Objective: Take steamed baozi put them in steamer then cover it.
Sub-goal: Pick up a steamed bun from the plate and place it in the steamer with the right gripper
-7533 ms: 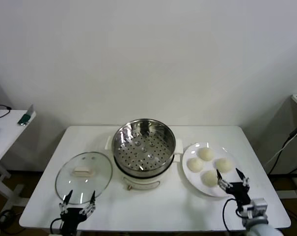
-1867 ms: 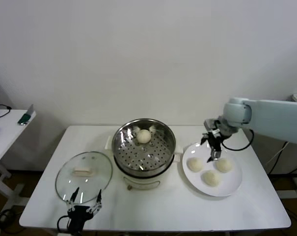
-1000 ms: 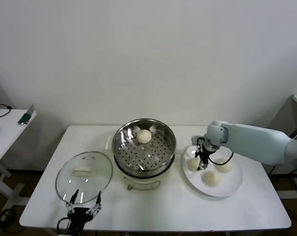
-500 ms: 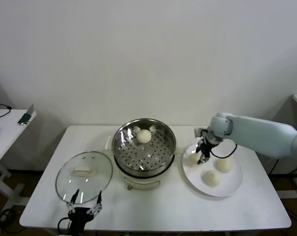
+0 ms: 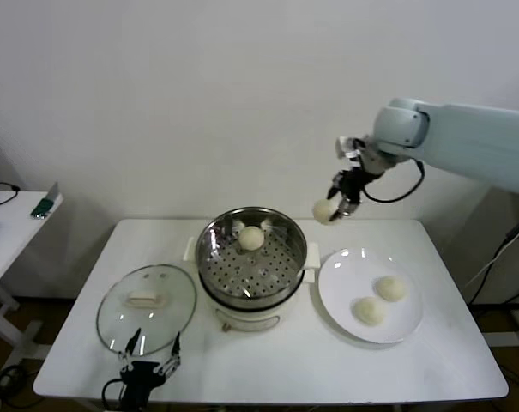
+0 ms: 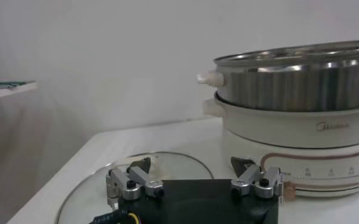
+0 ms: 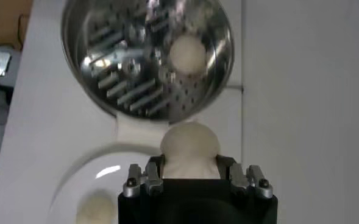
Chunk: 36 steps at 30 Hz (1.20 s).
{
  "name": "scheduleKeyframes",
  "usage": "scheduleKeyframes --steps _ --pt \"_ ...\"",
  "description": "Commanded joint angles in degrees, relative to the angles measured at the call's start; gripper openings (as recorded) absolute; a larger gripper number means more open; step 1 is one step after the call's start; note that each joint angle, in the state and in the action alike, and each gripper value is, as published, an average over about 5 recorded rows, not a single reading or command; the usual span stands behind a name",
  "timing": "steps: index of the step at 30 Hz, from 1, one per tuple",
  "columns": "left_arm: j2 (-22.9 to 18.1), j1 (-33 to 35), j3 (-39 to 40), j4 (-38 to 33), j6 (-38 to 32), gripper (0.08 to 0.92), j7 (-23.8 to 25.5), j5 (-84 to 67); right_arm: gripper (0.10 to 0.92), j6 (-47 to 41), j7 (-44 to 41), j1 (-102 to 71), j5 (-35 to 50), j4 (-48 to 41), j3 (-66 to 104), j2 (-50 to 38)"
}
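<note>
Holding one steamed baozi [image 5: 325, 210] well above the tabletop, the right gripper [image 5: 336, 207] hangs in the air over the back edge of the table [image 5: 268, 360], between the steamer [image 5: 251, 257] and the white plate [image 5: 340, 305]; its fingers are closed against the sides of the bun, which the right wrist view shows bulging out past the fingertips [image 7: 189, 148]. From that wrist camera the steamer's perforated steel floor [image 7: 136, 79] lies below and ahead, with a second baozi [image 7: 188, 53] already resting inside it; in the head view that bun [image 5: 251, 238] sits toward the back of the basket. The steamer stands near the middle of the tabletop, its steel basket on the cream-white pot base [image 6: 301, 119]. Two more baozi remain on the plate, which lies just beside the steamer toward the right edge: one [image 5: 391, 288] nearer the right edge, the other [image 5: 369, 311] closer to the front. The cover [image 5: 146, 307] lies flat on the table toward the front-left corner, just beside the steamer, handle up. The left gripper [image 5: 147, 359] is parked low at the front edge, by the near rim of the cover, with its fingers spread apart and nothing between them; the left wrist view shows the glass lid [image 6: 106, 182] directly beyond its fingertips.
</note>
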Motion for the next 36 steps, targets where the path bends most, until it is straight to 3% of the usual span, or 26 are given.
scheduleKeyframes --steps 1,8,24,32,36 --pt "0.14 0.2 -0.06 -0.54 0.1 0.823 -0.11 -0.17 0.594 -8.69 10.45 1.16 12.5 6.99 4.56 14.66" --pt "0.26 0.81 -0.24 -0.99 -0.04 0.823 -0.44 -0.45 0.595 -10.17 14.04 -9.08 8.61 1.01 4.76 21.95" --pt "0.17 0.95 -0.58 -0.48 -0.32 0.823 -0.54 -0.67 0.596 -8.66 13.02 -22.55 -2.01 -17.85 4.21 28.64" --pt "0.2 0.54 -0.63 -0.1 -0.26 0.823 -0.51 -0.98 0.6 -8.28 12.6 -24.08 -2.05 -19.46 4.37 28.82" --pt "0.19 0.39 -0.51 0.06 -0.21 0.823 -0.49 -0.96 0.646 -7.58 12.1 -23.73 -1.7 -18.73 4.91 28.1"
